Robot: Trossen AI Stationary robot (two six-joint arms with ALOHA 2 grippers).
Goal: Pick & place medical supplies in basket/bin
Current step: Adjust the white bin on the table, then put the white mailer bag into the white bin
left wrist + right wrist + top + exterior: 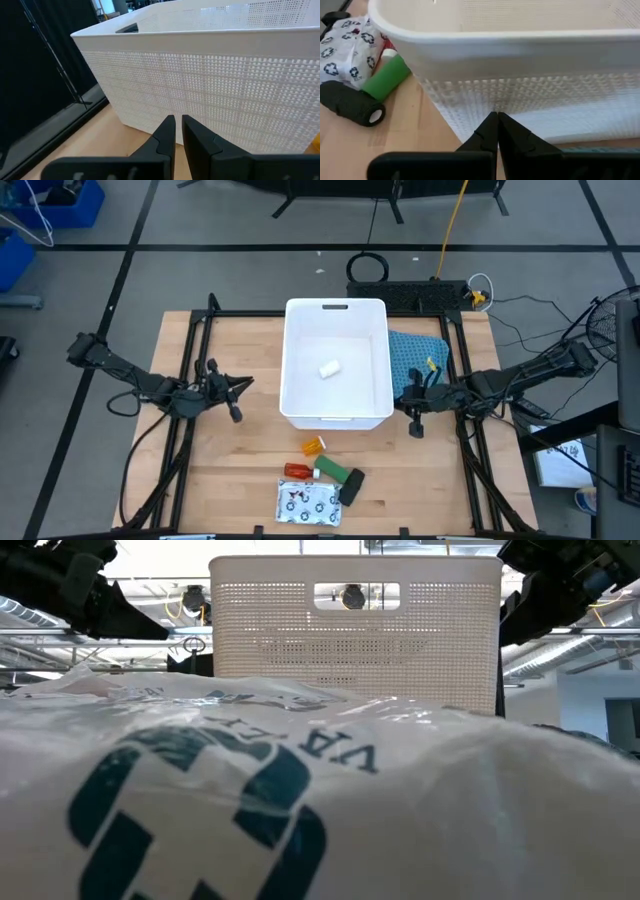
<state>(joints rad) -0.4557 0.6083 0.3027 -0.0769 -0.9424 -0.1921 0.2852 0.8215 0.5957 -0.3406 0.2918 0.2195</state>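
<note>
The wooden table [220,470] carries the white perforated tub [300,370] at its centre, a small white roll [329,368] inside. The left gripper [238,385] and right gripper [405,402] flank it, each pinched closed and empty. Near the front edge lie the white printed packet [308,502], black roll [351,488], green bar [333,469], red tube [297,471] and orange vial [314,445]
</note>
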